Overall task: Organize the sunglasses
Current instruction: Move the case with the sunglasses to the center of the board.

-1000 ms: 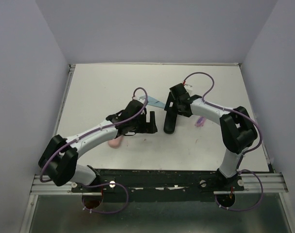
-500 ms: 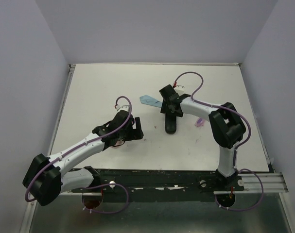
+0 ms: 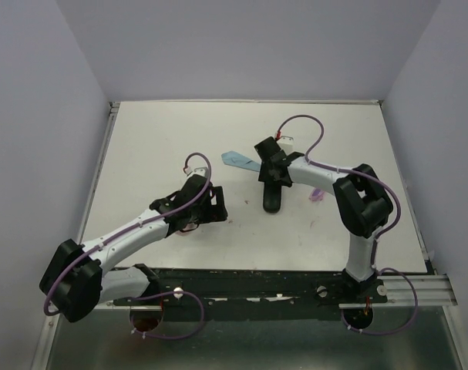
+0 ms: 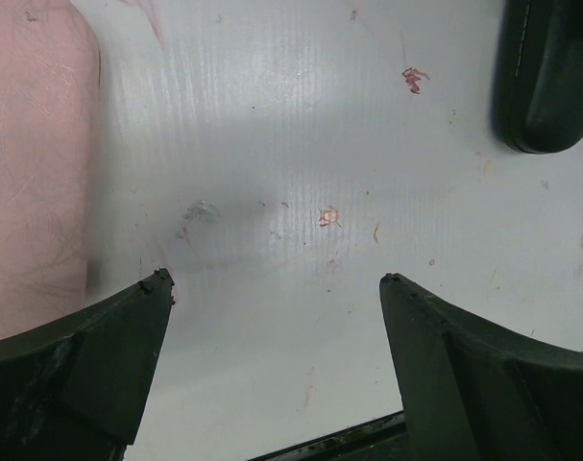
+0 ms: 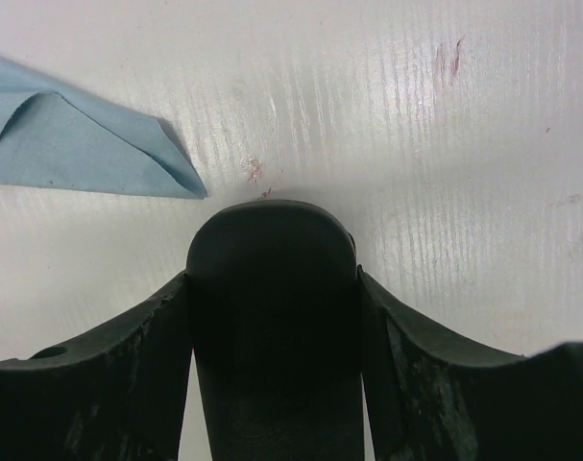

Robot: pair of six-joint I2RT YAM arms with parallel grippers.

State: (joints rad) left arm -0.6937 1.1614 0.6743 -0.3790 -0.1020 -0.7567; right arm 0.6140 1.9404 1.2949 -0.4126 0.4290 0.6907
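beside the right gripper (image 5: 272,288), clamped on the black case (image 3: 271,202), the purple sunglasses (image 3: 317,193) seem light, fragile; better grasp the bridge. left gripper (image 4: 277,280) gapes.

I am two slim arms of one build. My left arm (image 3: 133,231) and right arm (image 3: 326,179) are made of white tube-like links joined by bulky black joint housings. A thin purple cable (image 3: 196,160) loops free near each wrist and trails along the white links. Each wrist ends in a blocky black head.

Up close, my left gripper (image 4: 275,280) has two broad matte black fingers (image 4: 80,375) with angled tips and pale scuffs. My right gripper (image 5: 270,277) has fingers (image 5: 99,384) of the same black plastic, curved along the inner edge and speckled with wear.
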